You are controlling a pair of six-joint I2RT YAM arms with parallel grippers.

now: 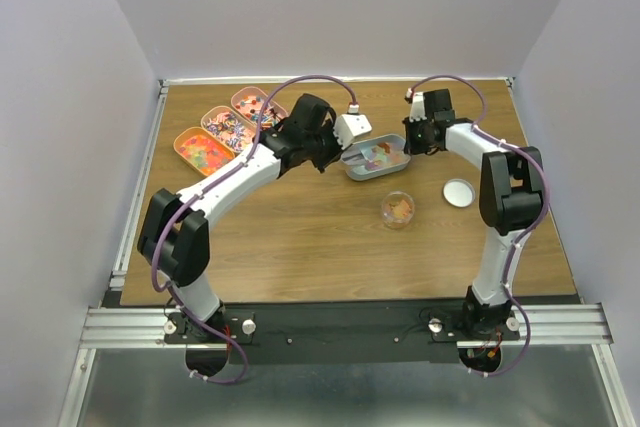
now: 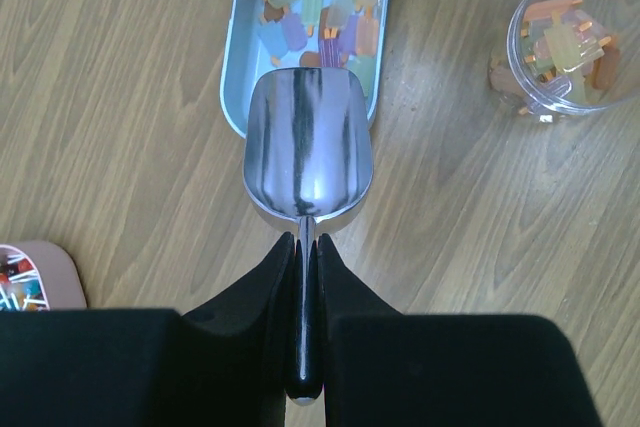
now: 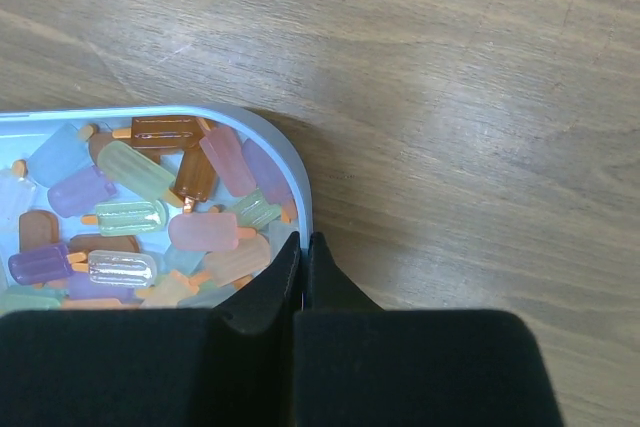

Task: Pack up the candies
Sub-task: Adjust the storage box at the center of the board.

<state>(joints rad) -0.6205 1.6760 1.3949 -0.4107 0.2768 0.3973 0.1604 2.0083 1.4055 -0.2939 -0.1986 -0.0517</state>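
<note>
The candies [image 2: 320,2] are pastel popsicle-shaped sweets lying in a light blue oval tin [image 2: 231,67]; they also show in the right wrist view [image 3: 170,217]. My left gripper [image 2: 307,243] is shut on the handle of a silver metal scoop [image 2: 308,142]. The scoop's bowl is empty and sits at the tin's near end. My right gripper [image 3: 303,240] is shut on the blue tin's rim [image 3: 296,172]. A clear round jar [image 2: 572,42] holding a few candies stands to the right of the tin. In the top view the blue tin [image 1: 366,176] lies between both grippers.
Three oval tins of other sweets [image 1: 228,129] stand in a row at the back left; one corner shows in the left wrist view [image 2: 40,272]. The jar [image 1: 397,209] and its white lid [image 1: 459,192] sit in front of the blue tin. Walls enclose the table.
</note>
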